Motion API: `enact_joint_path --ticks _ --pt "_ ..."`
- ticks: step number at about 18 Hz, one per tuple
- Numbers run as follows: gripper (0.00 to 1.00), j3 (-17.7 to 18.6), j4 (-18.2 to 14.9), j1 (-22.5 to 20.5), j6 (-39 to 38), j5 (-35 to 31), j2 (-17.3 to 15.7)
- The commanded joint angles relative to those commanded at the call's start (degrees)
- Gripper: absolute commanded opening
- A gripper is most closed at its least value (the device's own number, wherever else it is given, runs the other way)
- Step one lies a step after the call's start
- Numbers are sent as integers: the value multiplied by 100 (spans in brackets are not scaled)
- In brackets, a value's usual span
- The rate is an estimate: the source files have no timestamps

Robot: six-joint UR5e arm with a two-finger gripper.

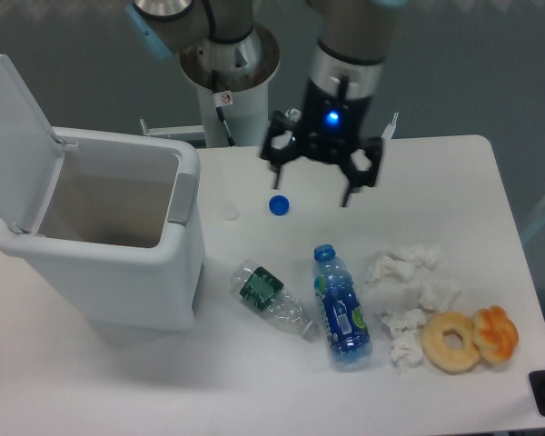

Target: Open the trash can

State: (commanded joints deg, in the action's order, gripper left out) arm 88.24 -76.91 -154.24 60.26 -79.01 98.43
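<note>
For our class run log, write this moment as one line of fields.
trash can: lid up, open | gripper: open, empty, above table near blue cap | task: opening appears done

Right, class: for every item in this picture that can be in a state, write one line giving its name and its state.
trash can: lid swung up, open
gripper: open, holding nothing, above the table
blue bottle: capped, lying flat
clear bottle: crushed, on its side
blue cap: loose on the table
tissues: crumpled
</note>
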Motion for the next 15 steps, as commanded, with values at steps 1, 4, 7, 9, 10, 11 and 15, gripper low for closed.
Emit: enact_joint_path --ticks 1,4,7,9,10,11,15 --pt "100 -17 9 -1 334 -9 131" --pt "100 -131 227 -79 1126 -44 508" --pt "100 -149 754 -202 1478 -517 852" --pt "100 -176 1019 -316 1838 -641 1115" --pt "100 -176 1089 -387 1988 -650 1186" --pt "100 -185 1125 -431 2085 -650 1230" --pt "100 -185 1152 -528 2112 -650 1328"
